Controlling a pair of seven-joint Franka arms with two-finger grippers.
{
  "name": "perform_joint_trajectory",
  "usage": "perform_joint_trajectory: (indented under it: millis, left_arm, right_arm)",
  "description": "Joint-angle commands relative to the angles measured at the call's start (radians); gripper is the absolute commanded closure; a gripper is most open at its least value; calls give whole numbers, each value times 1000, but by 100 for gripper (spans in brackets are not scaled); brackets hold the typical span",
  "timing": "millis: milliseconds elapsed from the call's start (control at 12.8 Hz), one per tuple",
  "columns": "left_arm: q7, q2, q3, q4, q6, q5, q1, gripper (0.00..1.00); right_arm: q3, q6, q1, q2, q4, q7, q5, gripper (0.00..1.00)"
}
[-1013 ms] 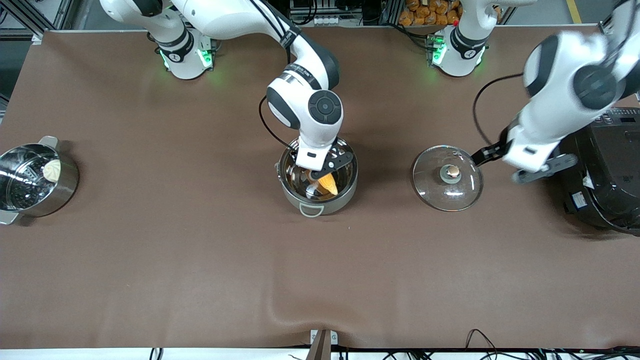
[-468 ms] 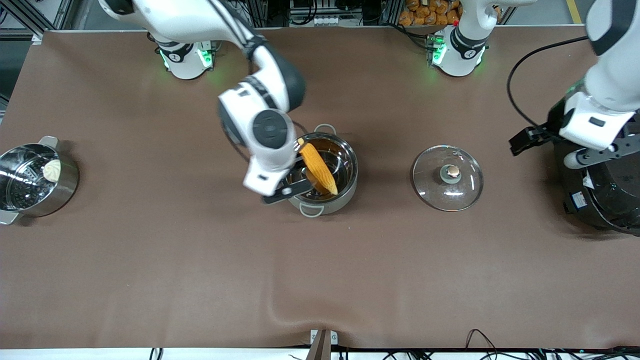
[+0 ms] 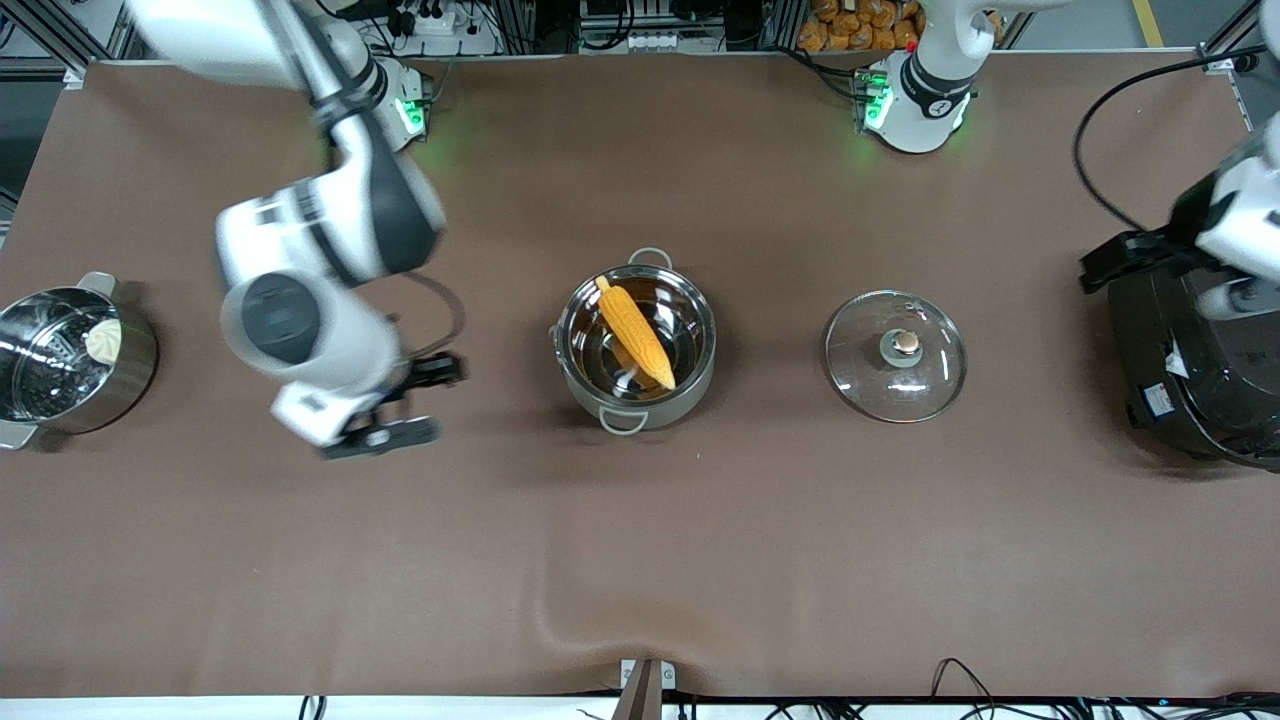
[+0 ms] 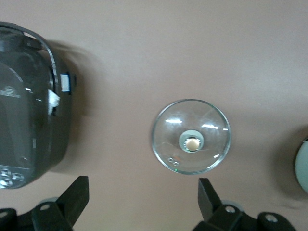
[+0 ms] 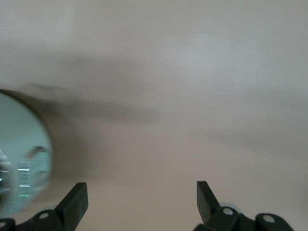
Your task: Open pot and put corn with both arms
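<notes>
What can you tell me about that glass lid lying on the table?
The lid is round, clear glass with a thin metal rim and a copper-coloured knob on a small metal base at its centre. It lies flat on the brown table, knob up, off the pot and beside it, toward the left arm's end, between the pot and the black cooker. Nothing touches it, and no gripper holds it.

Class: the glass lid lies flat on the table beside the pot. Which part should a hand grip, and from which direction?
Grip the copper-toned knob at the centre of the glass lid, coming straight down from above. The dome lies flat with its rim on the table, so probably only the raised knob fits between two fingers.
</notes>
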Motion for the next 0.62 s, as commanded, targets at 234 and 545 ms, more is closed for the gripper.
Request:
perform_joint_trajectory:
  millis: [234, 545]
  left_arm:
    - [70, -14, -9, 43, -28, -10, 47, 0]
    - [86, -15, -12, 44, -51, -10, 51, 0]
  right_arm:
    - [28, 15, -193, -240, -224, -118, 24, 0]
    - [19, -2, -239, -437, -332, -134, 65, 0]
